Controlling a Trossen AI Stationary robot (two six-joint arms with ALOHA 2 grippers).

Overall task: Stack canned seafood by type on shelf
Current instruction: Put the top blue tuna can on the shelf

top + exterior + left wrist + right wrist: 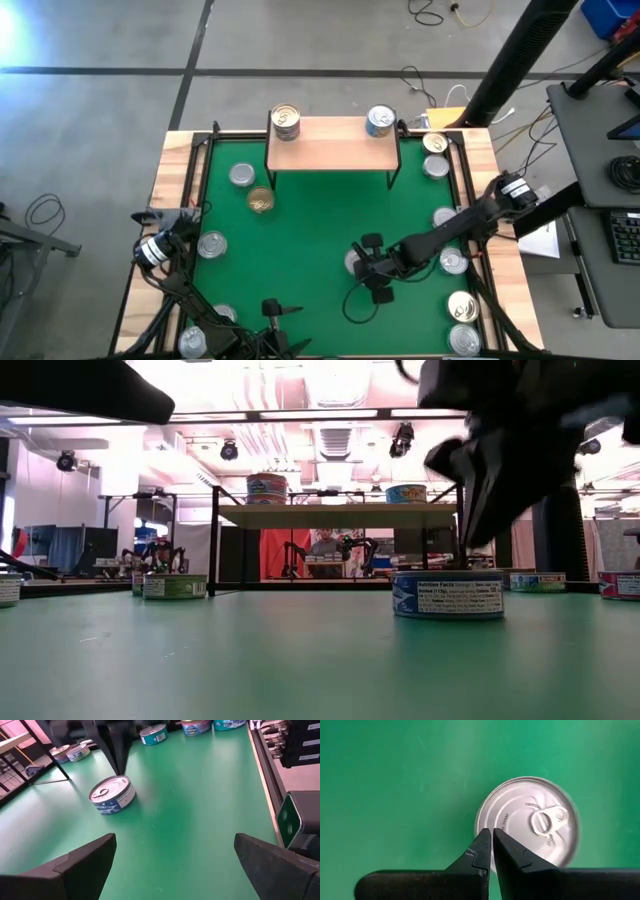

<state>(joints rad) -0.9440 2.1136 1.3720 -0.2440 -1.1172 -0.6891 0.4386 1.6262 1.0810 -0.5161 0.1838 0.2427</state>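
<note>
Three cans are already sitting on the shelf [330,140]: a gold-topped stack of two at the left end and a blue-sided can [380,121] at the right end. I am reading that spacing as two separate type piles being started, with room left between them.

Most of the other cans are lying loose on the green desk [310,230], several lined along the right edge and a few on the left side, so I judge the sorting is at an early stage.

My right gripper [491,847] is hanging above a silver-topped can [530,822] near the middle-right of the desk, well short of the shelf. Its fingers are pressed together, tips touching, pinching nothing. In the wrist view the tips are lining up over the can's near rim, not around it. The low view shows this can [448,594] resting flat on the desk with blue sides, which suggests it belongs with the right-end pile.

My right arm is reaching in from the right edge, stretched low across the desk with the wrist pointing down.

My left gripper [175,860] is waiting near the front-left corner, fingers spread wide, holding nothing.
</note>
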